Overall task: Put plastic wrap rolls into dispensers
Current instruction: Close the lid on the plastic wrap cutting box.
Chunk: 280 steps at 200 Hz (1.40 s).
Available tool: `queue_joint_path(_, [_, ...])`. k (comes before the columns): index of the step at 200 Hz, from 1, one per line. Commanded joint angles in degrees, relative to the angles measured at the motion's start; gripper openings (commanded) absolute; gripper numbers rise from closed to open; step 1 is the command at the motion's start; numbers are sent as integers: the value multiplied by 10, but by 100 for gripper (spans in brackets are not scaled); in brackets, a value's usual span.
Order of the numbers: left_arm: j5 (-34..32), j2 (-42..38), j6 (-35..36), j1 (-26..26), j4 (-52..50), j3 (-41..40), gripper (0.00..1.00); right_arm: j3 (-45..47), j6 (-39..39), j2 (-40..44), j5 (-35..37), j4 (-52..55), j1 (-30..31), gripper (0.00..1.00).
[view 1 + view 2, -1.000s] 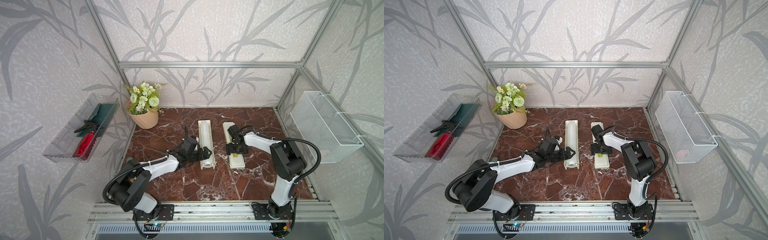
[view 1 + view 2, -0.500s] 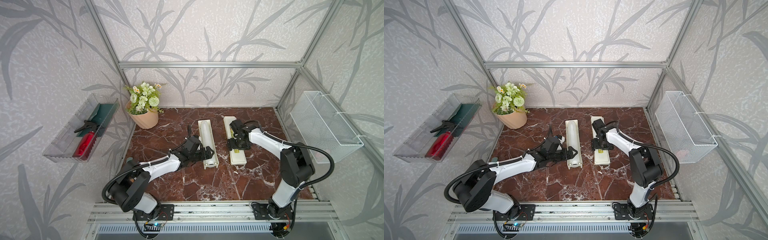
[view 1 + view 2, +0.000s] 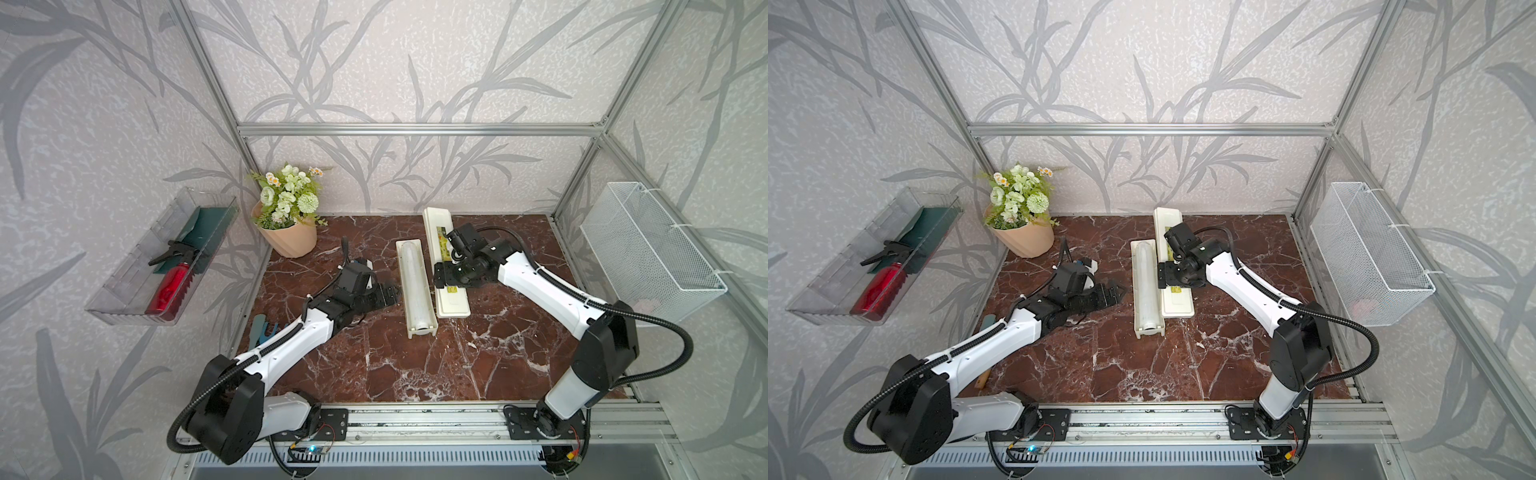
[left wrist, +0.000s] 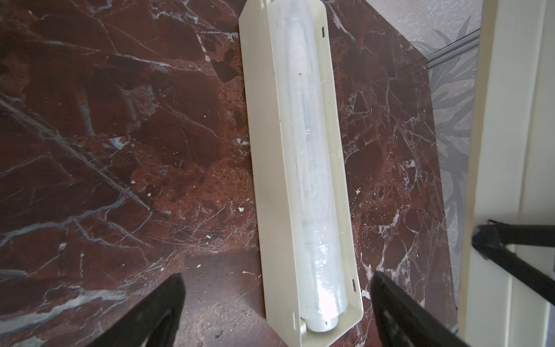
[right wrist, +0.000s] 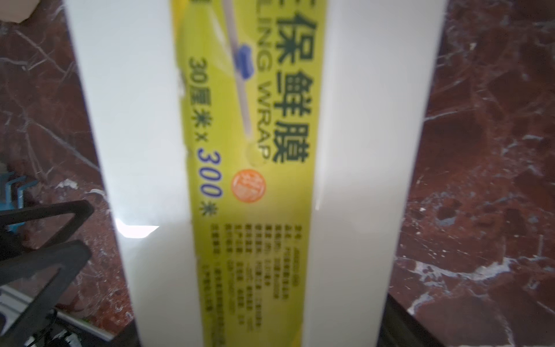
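while the plastic wrap roll (image 4: 312, 168) lay full length inside the dispenser's cream trough base (image 4: 262, 168), we saw that base sitting open near the middle of the red marble tabletop (image 3: 415, 374), running front to back. the roll's end showed at the trough's near end wall. the left end effector (image 3: 390, 296) hung low just beside the trough's left wall, about halfway along it, its fingers spread wide apart and holding nothing. the dispenser's flat lid (image 3: 455, 301) was held lengthwise up in the air, to the right of the trough, with its yellow-green label strip (image 5: 255, 150) facing up. the right end effector (image 3: 448, 284) was clamped across the lid's width near its middle, a finger down each long edge. the lid's underside was well clear of the tabletop. a pot of flowers (image 3: 291, 241) stood in the back left corner, and a white wire mesh basket (image 3: 648, 253) hung on the right wall.
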<state>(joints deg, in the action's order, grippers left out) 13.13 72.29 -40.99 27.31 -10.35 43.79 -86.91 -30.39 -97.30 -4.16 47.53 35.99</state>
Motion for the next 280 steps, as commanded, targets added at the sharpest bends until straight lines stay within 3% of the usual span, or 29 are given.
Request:
queue_joint_path(1, [-1, -20, 12, -4, -26, -3, 95, -17, -27, -33, -26, -26, 15, 81])
queue_joint_path(113, [23, -6, -10, -7, 25, -45, 94, 8, -46, -101, -56, -94, 30, 81])
queue_joint_path(190, [41, 11, -29, -6, 63, -63, 94, 5, -41, -130, -80, -85, 30, 82])
queue_joint_path(280, [56, 49, -47, -6, 104, -77, 83, -27, -41, -153, -84, -66, 44, 86])
